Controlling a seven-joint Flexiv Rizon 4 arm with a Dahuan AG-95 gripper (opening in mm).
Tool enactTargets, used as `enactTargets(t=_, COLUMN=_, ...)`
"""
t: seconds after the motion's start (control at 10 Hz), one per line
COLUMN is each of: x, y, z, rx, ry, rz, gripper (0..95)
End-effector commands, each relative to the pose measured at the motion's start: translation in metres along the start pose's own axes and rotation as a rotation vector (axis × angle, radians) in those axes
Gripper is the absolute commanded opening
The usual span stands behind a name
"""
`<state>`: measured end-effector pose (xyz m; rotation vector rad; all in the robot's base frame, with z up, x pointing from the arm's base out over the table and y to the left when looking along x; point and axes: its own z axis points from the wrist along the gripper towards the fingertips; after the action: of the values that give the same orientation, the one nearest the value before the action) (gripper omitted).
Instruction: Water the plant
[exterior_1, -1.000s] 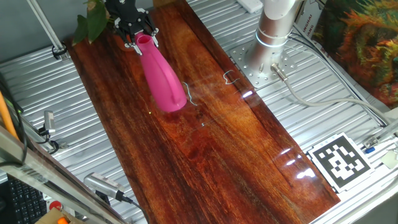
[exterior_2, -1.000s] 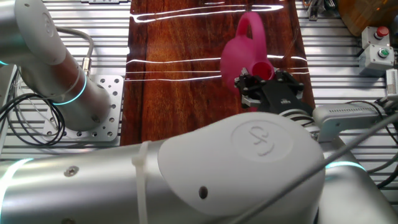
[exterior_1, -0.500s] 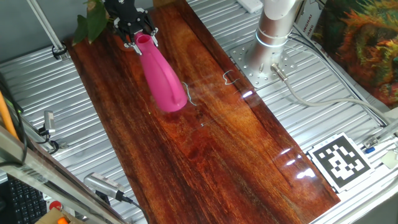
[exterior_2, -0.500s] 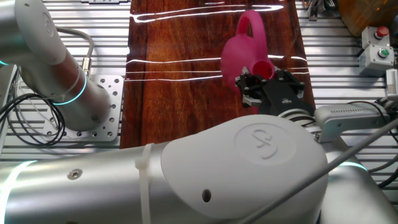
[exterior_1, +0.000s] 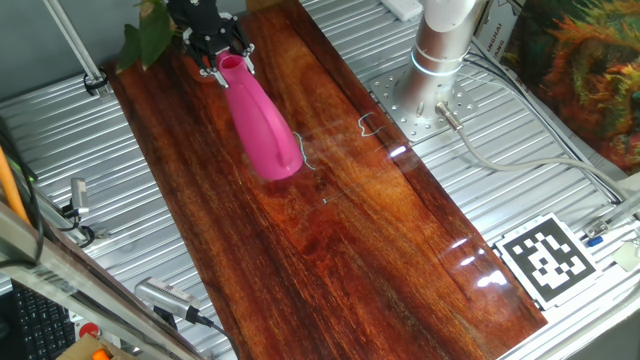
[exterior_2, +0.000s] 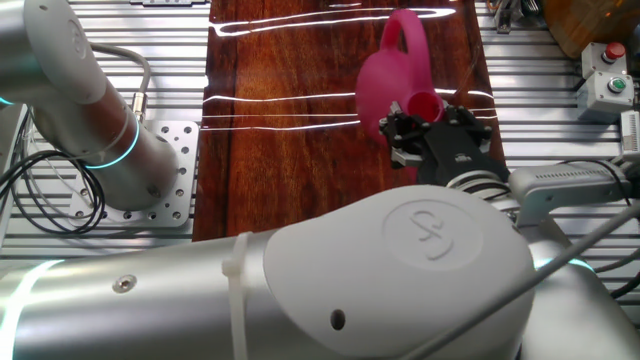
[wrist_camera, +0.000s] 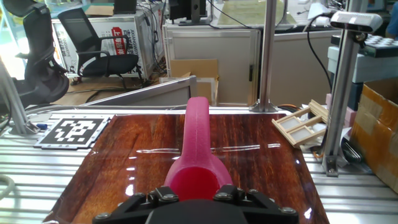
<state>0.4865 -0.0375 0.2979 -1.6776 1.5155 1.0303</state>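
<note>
The pink watering can is held above the dark wooden table, leaning toward the far left corner. My gripper is shut on its narrow upper end, one black finger on each side. In the other fixed view the can sits just beyond the gripper, its loop handle pointing away. The hand view shows the pink can rising between the fingers. The plant shows as a few broad dark-green leaves at the table's far left corner, just behind the gripper.
The arm's silver base is bolted at the table's right edge, with cables beside it. A black-and-white marker lies at the front right. A printed orange-green picture fills the far right. A small wooden rack and metal posts stand past the table.
The gripper and the pink can have shifted very slightly together in the other fixed view; otherwise the scene is the same.
</note>
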Motion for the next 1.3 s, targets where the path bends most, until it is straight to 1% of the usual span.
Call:
enactTargets(t=0.1, x=-0.004, y=0.0, z=-0.001, rx=-0.006, ry=-0.003, rz=-0.009, gripper=0.0)
enactTargets(t=0.2, x=-0.005, y=0.0, z=-0.002, rx=-0.004, ry=-0.011, rz=-0.001, gripper=0.0)
enactTargets(t=0.4, x=-0.008, y=-0.001, z=-0.001, rx=-0.003, ry=-0.014, rz=-0.003, gripper=0.0)
enactTargets(t=0.6, x=-0.01, y=-0.002, z=0.001, rx=-0.004, ry=-0.033, rz=-0.006, gripper=0.0)
enactTargets(t=0.8, x=-0.011, y=-0.002, z=0.0, rx=-0.01, ry=-0.041, rz=-0.02, gripper=0.0)
enactTargets(t=0.9, x=-0.012, y=-0.002, z=0.0, rx=-0.017, ry=-0.052, rz=-0.021, gripper=0.0)
enactTargets(t=1.3, x=-0.014, y=-0.001, z=-0.001, rx=-0.021, ry=-0.052, rz=-0.02, gripper=0.0)
